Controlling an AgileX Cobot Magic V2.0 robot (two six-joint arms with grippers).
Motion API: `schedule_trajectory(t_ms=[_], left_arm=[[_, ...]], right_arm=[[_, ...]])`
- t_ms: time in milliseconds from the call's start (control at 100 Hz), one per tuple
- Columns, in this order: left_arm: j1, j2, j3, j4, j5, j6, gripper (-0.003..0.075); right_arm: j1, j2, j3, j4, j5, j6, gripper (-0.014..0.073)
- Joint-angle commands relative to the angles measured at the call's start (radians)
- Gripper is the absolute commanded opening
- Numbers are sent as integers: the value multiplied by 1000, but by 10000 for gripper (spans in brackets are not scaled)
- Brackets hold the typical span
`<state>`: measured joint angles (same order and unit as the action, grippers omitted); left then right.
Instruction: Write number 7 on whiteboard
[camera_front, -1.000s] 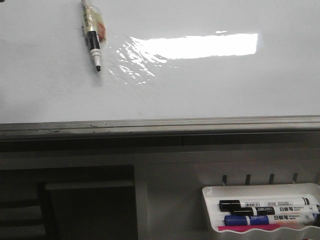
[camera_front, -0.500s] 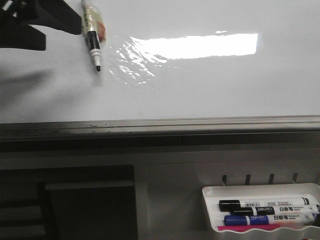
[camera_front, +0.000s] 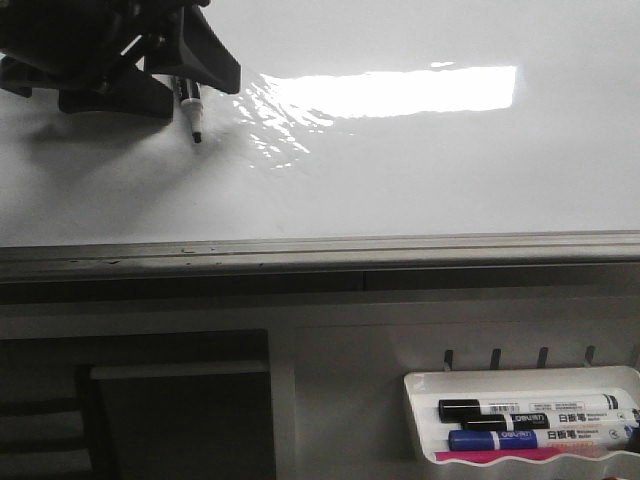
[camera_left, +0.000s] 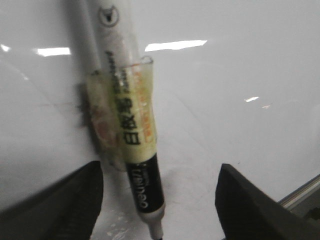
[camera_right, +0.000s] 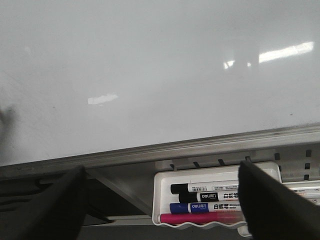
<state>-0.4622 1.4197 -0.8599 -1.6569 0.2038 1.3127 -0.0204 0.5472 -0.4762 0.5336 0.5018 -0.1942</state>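
Left end effector (camera_left: 157, 200) spread wide around taped marker (camera_left: 132, 135) on whiteboard (camera_front: 420, 170); front view hides tape. Right end effector (camera_right: 160, 200) wide too (tray (camera_right: 165, 182) at 6 o'clock).

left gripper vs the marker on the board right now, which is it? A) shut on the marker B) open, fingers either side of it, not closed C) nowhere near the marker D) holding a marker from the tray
B: in the left wrist view the left gripper is open, its fingers standing apart on either side of the taped marker, which lies on the whiteboard.
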Motion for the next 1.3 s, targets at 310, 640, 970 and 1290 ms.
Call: schedule_trajectory(t_ms=[310,640,970,1290], left_arm=[[-2,15,-45,0,-38,0,9],[-2,-55,-45,160,109,2,-20],[-149,-146,-45,465,264,-49,-21],[-318,-144,-45,794,242,-258,-20]], right_arm=[[2,11,-38,16,-72,-11,542],[11,28,-51,79,-9,-105,471],[25,238,-223,449,265,-472,449],[25,437,-392,566,454,-586,449]])
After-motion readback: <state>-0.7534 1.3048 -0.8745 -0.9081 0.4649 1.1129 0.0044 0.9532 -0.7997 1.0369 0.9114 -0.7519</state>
